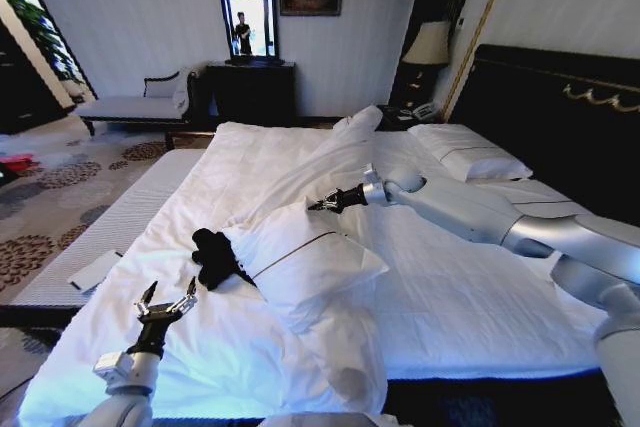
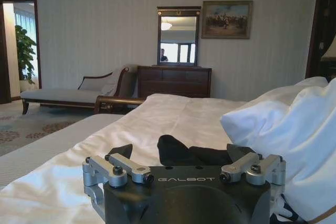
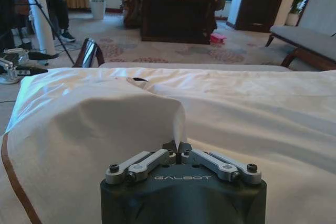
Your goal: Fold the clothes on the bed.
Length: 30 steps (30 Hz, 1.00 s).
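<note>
Head view: bed (image 1: 470, 297) with white duvet fills the frame, dark headboard (image 1: 560, 97) toward 2 o'clock. Black T-shirt (image 1: 215, 259) lies crumpled on the duvet slightly left of centre, at about 8 o'clock from frame middle, touching the left edge of a white pillow (image 1: 310, 267) with thin dark piping. The pillow sits askew mid-bed, and part of the shirt seems tucked under its edge.

Left gripper (image 1: 167, 300) at 7 o'clock in the frame, hovering above the duvet near the foot edge, fingers spread apart, nothing between them. It stands near the shirt, not touching. Left wrist view confirms: left gripper (image 2: 184, 163) jaws wide, black T-shirt (image 2: 184, 153) directly ahead, pillow (image 2: 283, 135) at 3 o'clock of it.

Right arm reaches across from 3 o'clock; right gripper (image 1: 322, 205) sits above the far edge of the pillow, at 1 o'clock from the shirt, well apart from it. Right wrist view: right gripper (image 3: 178, 146) fingertips pressed together, pinching a raised peak of white fabric (image 3: 178, 124). That fabric is pillowcase, not duvet.

Flat white card (image 1: 96, 270) lies on the grey bed edge at 9 o'clock. Grey chaise (image 1: 135, 102) and dark dresser with mirror (image 1: 250, 67) stand by the far wall at 11–12 o'clock
</note>
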Tool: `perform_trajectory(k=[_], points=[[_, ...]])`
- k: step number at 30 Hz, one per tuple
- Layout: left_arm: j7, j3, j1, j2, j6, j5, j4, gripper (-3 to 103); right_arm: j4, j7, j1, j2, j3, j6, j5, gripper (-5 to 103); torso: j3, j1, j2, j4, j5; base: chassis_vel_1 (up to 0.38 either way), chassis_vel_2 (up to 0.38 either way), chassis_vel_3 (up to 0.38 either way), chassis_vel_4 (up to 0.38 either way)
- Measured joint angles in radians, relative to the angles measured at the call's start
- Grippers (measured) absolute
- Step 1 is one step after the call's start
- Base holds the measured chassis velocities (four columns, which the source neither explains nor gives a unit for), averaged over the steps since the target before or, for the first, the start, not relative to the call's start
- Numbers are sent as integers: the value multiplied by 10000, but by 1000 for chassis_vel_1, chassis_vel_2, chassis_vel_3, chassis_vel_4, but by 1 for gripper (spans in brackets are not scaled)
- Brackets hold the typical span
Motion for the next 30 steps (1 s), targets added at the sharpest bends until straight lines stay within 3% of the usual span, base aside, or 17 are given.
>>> perform_trajectory(k=[7,11,13,16,17,19,21,24,26,30], points=[[-14,38,-100,2,-2,-23,-30,100,943,455,-258,-1121,784,-251,-11,0,-1,0,0,3,-1,0,0,0,0],[-56,189,-317,80,60,1,-88,100,2013,951,-1309,-2942,2248,-340,-50,0,-1,0,1,-3,0,0,0,0,0],[-60,210,-340,90,73,8,-93,100,2181,993,-1591,-3200,2567,-347,-64,0,-1,0,0,-3,1,0,0,0,0],[-118,387,-528,202,168,41,-111,100,3105,1248,-3460,-4602,4575,-385,-198,0,-1,0,0,-9,10,0,0,0,0],[-118,387,-528,202,168,41,-111,100,3105,1248,-3460,-4602,4575,-385,-198,0,-1,0,0,-9,10,0,0,0,0],[-174,538,-758,265,266,64,-124,100,3768,1519,-4668,-5711,5996,-276,-250,0,-2,-1,1,-4,1,0,0,0,0],[-188,559,-801,274,289,68,-129,100,3834,1551,-4879,-5843,6270,-256,-255,0,-2,-1,1,-2,1,0,0,0,0],[-266,677,-1052,328,417,76,-211,100,4221,1681,-7831,-6908,9478,-72,-383,0,-2,-1,0,-3,6,0,0,0,0],[-264,620,-971,282,414,95,-286,100,4173,1729,-9093,-7314,10444,230,-390,0,-4,-1,3,-14,-12,0,0,0,0],[-248,283,-472,-24,269,163,-440,100,3760,1725,-9817,-7401,10642,554,-348,0,0,-1,1,1,18,0,0,0,0]])
